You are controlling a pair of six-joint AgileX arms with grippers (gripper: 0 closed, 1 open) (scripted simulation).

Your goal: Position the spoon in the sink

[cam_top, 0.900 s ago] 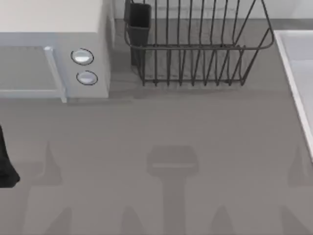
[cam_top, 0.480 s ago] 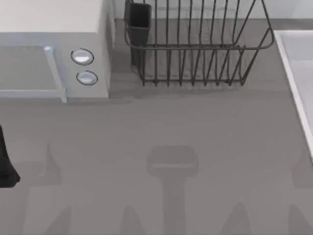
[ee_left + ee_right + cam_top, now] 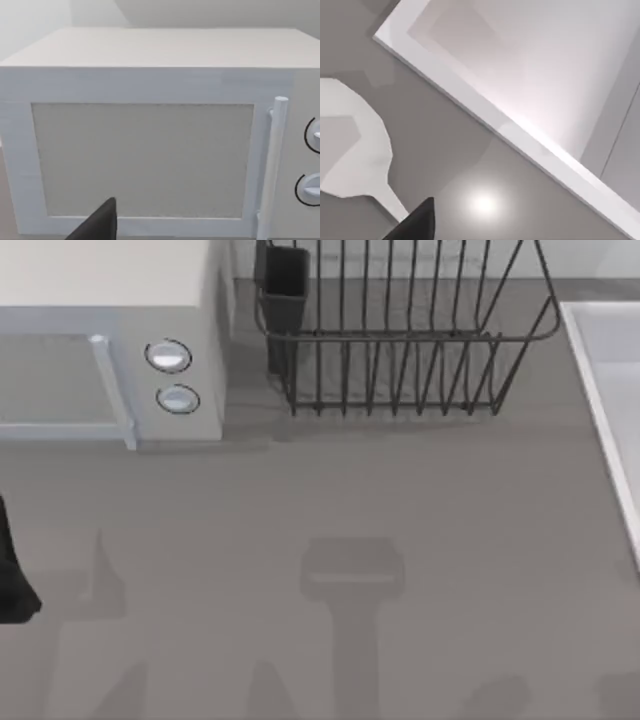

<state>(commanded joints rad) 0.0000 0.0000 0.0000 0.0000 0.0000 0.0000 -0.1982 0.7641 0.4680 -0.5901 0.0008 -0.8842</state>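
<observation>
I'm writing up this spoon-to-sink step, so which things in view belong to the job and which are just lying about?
Job:
spoon, shown by the right wrist view, beside the sink
sink, at the table's right edge

Lying about:
microwave, at the left, faced by the left wrist view
dish rack, at the back

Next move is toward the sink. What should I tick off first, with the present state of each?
1. Spoon located: ok, its handle runs to the right tool.
2. Hold on the spoon secure: cannot tell.
3. Spoon above the sink: not ok, it is over the table beside the rim.
4. Basin free of other things: ok for the part seen.
5. Left tool out of the way: ok, facing the microwave.
</observation>
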